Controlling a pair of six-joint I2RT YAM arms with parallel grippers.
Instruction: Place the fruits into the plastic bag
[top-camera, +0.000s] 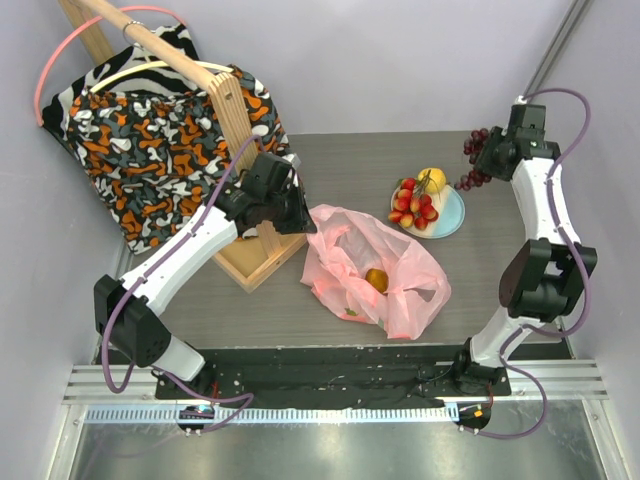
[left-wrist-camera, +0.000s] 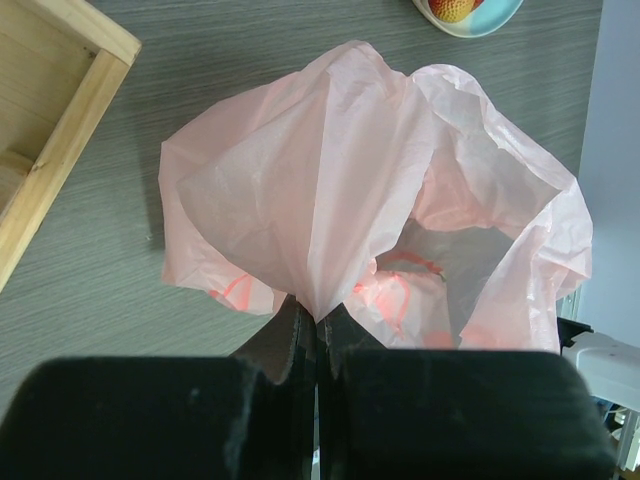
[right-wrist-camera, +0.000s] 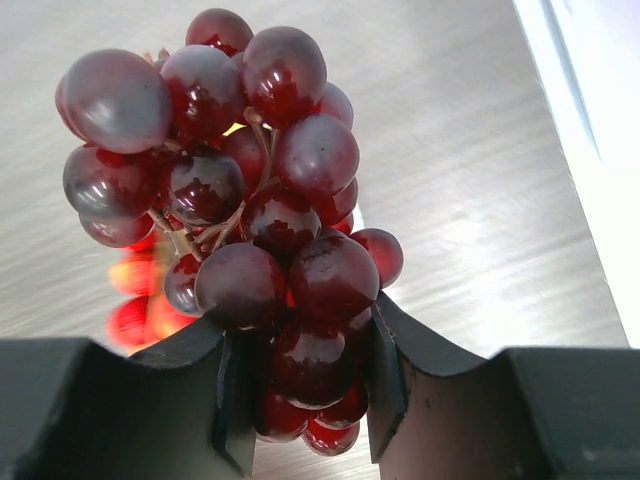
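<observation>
Holding the dark purple grape bunch (right-wrist-camera: 250, 200) between part-closed fingers, right gripper (right-wrist-camera: 300, 395) hangs upper right of the top view. Left gripper (left-wrist-camera: 317, 345), fully closed, pinches the crinkly translucent pink plastic bag (left-wrist-camera: 330, 170), centre frame. Round orange fruit (top-camera: 376, 280) inside; red lychees (top-camera: 408, 207) and yellow lemon (top-camera: 433, 180) not yet bagged, on the pale blue round plate (top-camera: 453, 220).

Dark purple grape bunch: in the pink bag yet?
No, the right tool clamps the dark purple grape bunch, far from the translucent pink plastic bag.

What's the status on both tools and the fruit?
Left tool shut on plastic bag. Right tool shut on grape bunch. Bag holds orange fruit; lychees on plate. Plate lies between bunch and bag.
</observation>
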